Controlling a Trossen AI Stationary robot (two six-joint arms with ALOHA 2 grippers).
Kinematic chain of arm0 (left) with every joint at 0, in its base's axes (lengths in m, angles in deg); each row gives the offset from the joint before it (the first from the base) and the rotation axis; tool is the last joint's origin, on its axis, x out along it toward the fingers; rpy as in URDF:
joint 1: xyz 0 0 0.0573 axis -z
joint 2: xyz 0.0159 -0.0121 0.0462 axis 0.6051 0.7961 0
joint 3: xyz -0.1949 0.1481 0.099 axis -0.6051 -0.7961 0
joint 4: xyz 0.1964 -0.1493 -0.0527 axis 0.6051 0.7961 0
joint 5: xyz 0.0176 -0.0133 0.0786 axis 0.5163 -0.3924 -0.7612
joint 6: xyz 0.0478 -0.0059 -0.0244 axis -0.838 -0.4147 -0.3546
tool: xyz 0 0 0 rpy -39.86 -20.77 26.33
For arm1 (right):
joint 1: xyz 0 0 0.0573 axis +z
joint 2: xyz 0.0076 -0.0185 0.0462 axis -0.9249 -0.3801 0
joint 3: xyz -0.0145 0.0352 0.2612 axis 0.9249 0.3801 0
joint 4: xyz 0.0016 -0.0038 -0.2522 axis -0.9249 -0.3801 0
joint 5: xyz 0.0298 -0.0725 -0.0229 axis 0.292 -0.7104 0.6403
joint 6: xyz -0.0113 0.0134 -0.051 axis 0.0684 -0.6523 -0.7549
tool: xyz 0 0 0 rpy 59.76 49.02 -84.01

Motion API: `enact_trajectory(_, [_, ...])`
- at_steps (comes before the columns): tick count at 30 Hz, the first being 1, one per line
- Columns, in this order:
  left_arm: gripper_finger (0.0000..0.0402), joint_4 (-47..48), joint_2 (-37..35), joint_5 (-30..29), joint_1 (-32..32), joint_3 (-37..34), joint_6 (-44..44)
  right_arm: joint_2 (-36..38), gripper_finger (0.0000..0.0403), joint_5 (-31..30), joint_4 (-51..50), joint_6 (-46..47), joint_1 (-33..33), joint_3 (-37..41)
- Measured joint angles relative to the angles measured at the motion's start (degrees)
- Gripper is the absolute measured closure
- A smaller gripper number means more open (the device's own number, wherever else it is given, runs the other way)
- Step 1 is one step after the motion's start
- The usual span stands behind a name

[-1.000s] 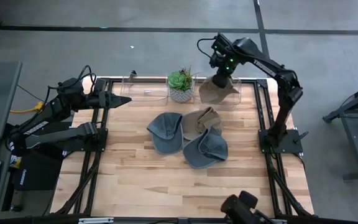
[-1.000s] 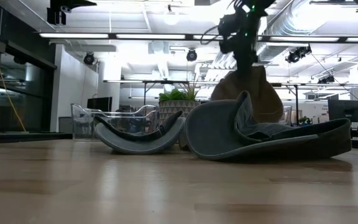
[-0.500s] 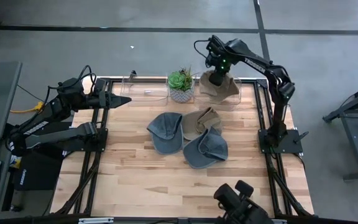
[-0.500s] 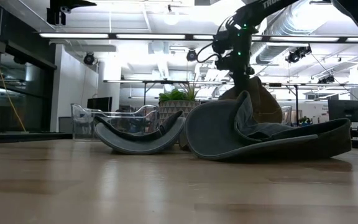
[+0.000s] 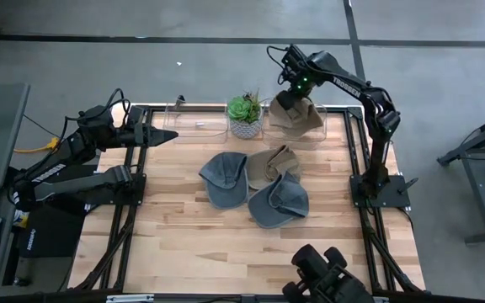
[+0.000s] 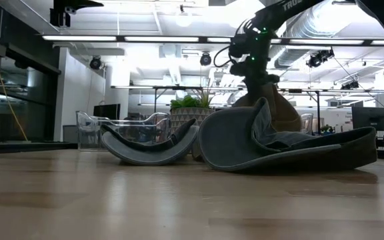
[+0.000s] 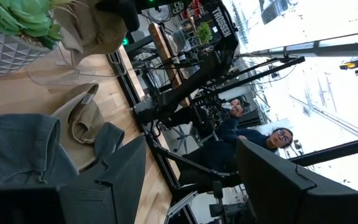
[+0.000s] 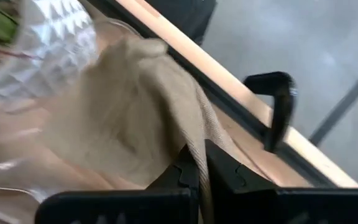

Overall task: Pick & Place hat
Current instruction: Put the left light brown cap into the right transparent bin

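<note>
High view: the right gripper (image 5: 288, 102) hangs over the far edge of the wooden table (image 5: 183, 236), its fingers pinched tight on a tan hat (image 5: 296, 118) that droops into a clear plastic bin (image 5: 318, 135) just right of a potted succulent (image 5: 245, 114). From the right wrist view, the hat's fabric is caught between the 2 dark fingers (image 8: 188, 171), with the bin's transparent wall beside it. 3 more hats lie together at the table's middle: a blue-grey hat (image 5: 223, 178) on the left, a second tan hat (image 5: 270, 165) touching it, and another blue-grey hat (image 5: 278, 202) nearer. A second clear bin (image 5: 194, 123) sits left of the plant. The left gripper (image 5: 165, 135) waits at the table's far left edge, fingers spread apart, holding nothing.
</note>
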Motion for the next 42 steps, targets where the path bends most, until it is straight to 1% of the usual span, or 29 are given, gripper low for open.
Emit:
enact_trajectory(2, [0.017, 0.0, 0.0, 0.0, 0.0, 0.0, 0.0, 0.0, 0.0403, 1.4, 0.5, 1.0, 0.0, 0.0])
enact_trajectory(8, [0.017, 0.0, 0.0, 0.0, 0.0, 0.0, 0.0, 0.6, 0.0403, 2.6, -0.1, 2.1, 0.0, 0.0])
enact_trajectory(11, [0.017, 0.0, 0.0, 0.0, 0.0, 0.0, 0.0, 2.1, 0.0403, 5.0, -1.0, 2.3, 0.1, 0.0])
enact_trajectory(15, [0.017, 0.0, 0.0, 0.1, 0.0, 0.0, 0.1, 4.8, 0.0403, 5.3, -2.5, 3.1, 0.7, 0.0])
enact_trajectory(19, [0.017, 0.0, 0.0, 0.2, 0.0, 0.0, 0.1, 7.4, 0.0403, 9.6, -2.2, 5.2, 0.8, 0.0])
enact_trajectory(23, [0.017, 0.0, 0.0, 0.2, 0.0, 0.0, 0.1, 8.9, 0.0403, 11.0, -2.3, 8.9, 0.8, 0.0])
enact_trajectory(31, [0.017, 0.0, 0.0, 1.4, 0.0, 0.0, 2.3, 8.9, 0.0403, 19.6, -3.8, 13.6, 0.9, 0.0])
enact_trajectory(38, [0.017, 0.0, 0.0, 1.7, 0.0, 0.0, 3.1, 8.9, 0.0403, 18.9, -9.4, 15.5, 0.5, 0.0])
enact_trajectory(42, [0.017, 0.0, 0.0, 1.7, 0.0, 0.0, 3.1, 8.9, 0.0403, 16.6, -10.6, 17.6, -0.3, 0.1])
